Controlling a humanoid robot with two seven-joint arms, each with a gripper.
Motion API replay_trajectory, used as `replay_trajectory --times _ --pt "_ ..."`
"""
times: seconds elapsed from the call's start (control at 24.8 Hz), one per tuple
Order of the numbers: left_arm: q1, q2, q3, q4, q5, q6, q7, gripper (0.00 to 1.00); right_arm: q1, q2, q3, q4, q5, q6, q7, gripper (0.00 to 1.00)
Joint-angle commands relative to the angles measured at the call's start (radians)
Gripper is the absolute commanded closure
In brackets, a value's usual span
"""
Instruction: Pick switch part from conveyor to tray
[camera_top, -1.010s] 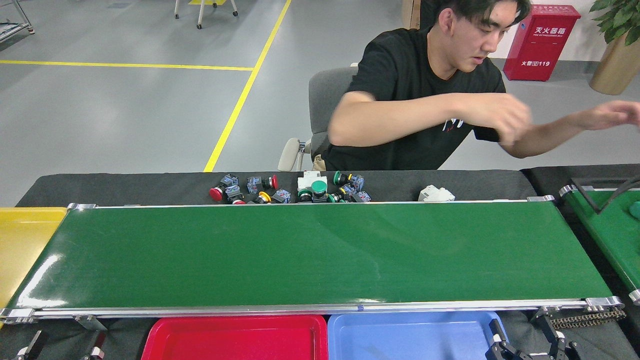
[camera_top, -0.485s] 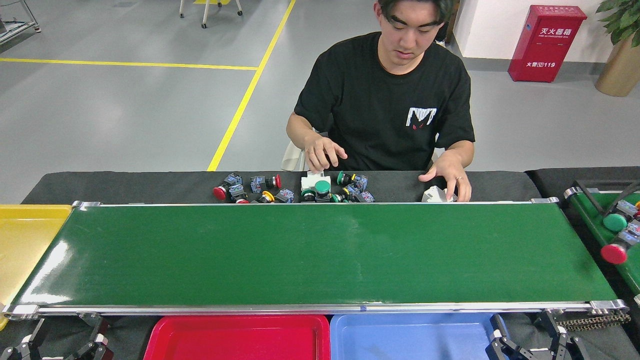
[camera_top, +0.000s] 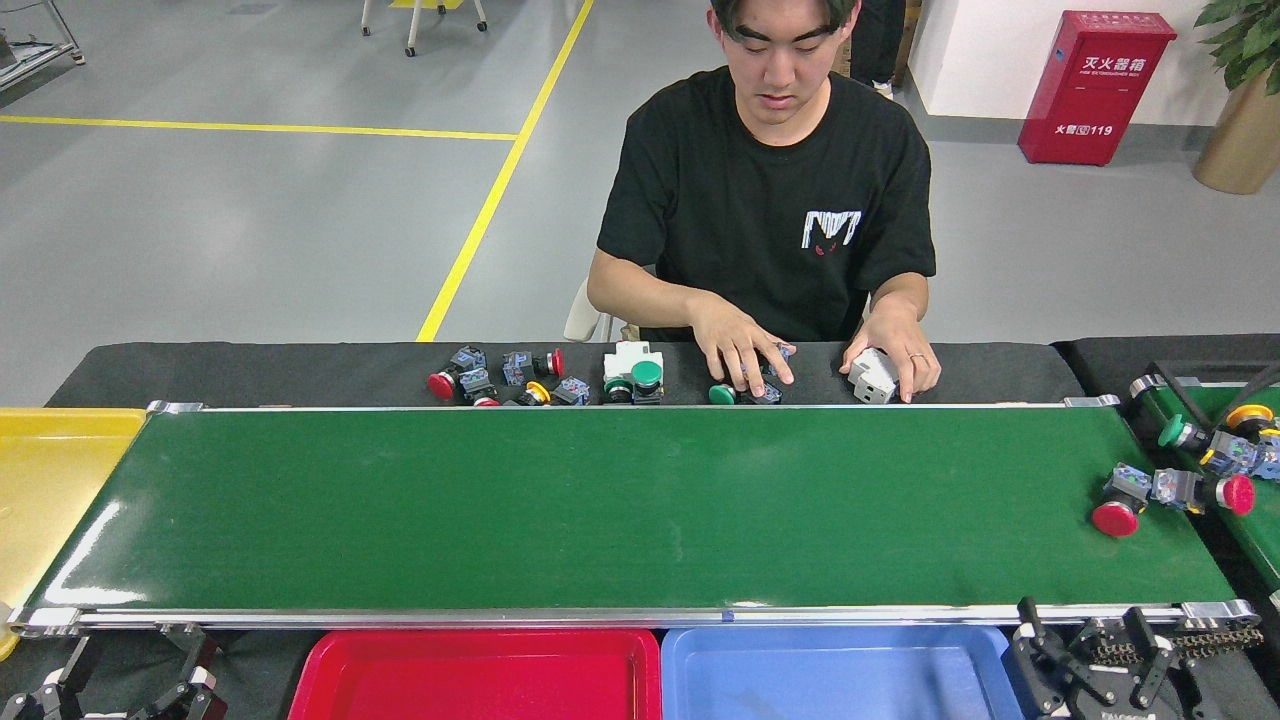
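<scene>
A switch part (camera_top: 1122, 503) with a red cap and grey-blue body lies on the right end of the green conveyor (camera_top: 600, 510). A second red-capped part (camera_top: 1210, 492) straddles the gap to the neighbouring belt. Three trays line the conveyor: a red tray (camera_top: 480, 650) and a blue tray (camera_top: 830, 650) below its near rail, and a yellow tray (camera_top: 50, 480) at its left end. My right gripper (camera_top: 1092, 655) stands open at the bottom right, below the near rail and nearer than the red-capped part. My left gripper (camera_top: 125, 685) is open at the bottom left, holding nothing.
A person sits behind the conveyor with one hand (camera_top: 740, 355) on loose switch parts (camera_top: 540, 378) and the other hand (camera_top: 895, 365) on a white block, all on a black table (camera_top: 250, 370). A second green belt (camera_top: 1235, 450) at the right carries green and yellow parts.
Switch parts have travelled from the right belt onto the conveyor's right end. My right gripper has risen higher into view. The person's hands have shifted along the black table.
</scene>
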Motion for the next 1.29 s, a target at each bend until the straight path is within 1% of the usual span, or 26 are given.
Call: replay_trajectory --times 0.0,0.36,0.57,0.65,0.69,0.77,0.81,0.89,0.93,0.97,1.05,1.09,1.17,1.25 --pt "-0.006 0.003 0.003 -0.010 0.004 -0.006 0.007 0.00 -0.054 -0.019 -0.007 0.049 -0.002 0.007 0.042 0.01" --pt "-0.006 0.012 0.001 -0.008 0.001 -0.008 0.007 0.00 -0.168 -0.023 0.001 0.164 0.000 0.008 0.063 0.01" --pt "-0.007 0.015 0.001 -0.008 0.000 -0.008 0.007 0.00 -0.246 -0.002 0.049 0.256 -0.002 0.011 0.063 0.02" --pt "-0.009 0.017 0.000 -0.008 -0.002 -0.008 0.007 0.00 -0.283 0.013 0.052 0.298 -0.002 0.011 0.063 0.05" --pt "-0.009 0.017 0.001 -0.007 -0.003 -0.008 0.007 0.00 -0.297 0.018 0.053 0.316 -0.002 0.010 0.063 0.11" --pt "-0.012 0.017 0.000 -0.007 -0.005 -0.008 0.007 0.00 -0.309 0.013 0.082 0.342 0.007 0.007 0.063 0.38" --pt "-0.015 0.017 0.000 -0.007 -0.005 -0.008 0.007 0.00 -0.310 0.004 0.111 0.345 0.007 0.007 0.063 0.56" --pt "-0.015 0.017 0.000 -0.007 -0.005 -0.008 0.007 0.00 -0.310 -0.011 0.138 0.345 0.000 0.001 0.061 0.75" --pt "-0.015 0.017 0.000 -0.007 -0.005 -0.008 0.007 0.00 -0.310 -0.010 0.138 0.344 0.000 -0.001 0.060 0.81" --pt "-0.015 0.017 0.001 -0.007 -0.005 -0.008 0.007 0.00 -0.310 -0.008 0.139 0.339 0.000 -0.002 0.058 0.83" --pt "-0.015 0.017 0.001 -0.008 -0.003 -0.008 0.007 0.00 -0.310 -0.011 0.142 0.324 0.000 -0.010 0.054 0.83" --pt "-0.015 0.017 0.001 -0.008 -0.005 -0.008 0.007 0.00 -0.307 -0.011 0.145 0.307 0.000 -0.035 0.052 0.85" --pt "-0.015 0.017 0.001 -0.008 -0.003 -0.008 0.007 0.00 -0.297 -0.006 0.145 0.267 0.000 -0.111 0.051 0.87" --pt "-0.015 0.017 0.001 -0.008 -0.003 -0.008 0.007 0.00 -0.266 -0.002 0.158 0.202 0.000 -0.197 0.049 0.87"
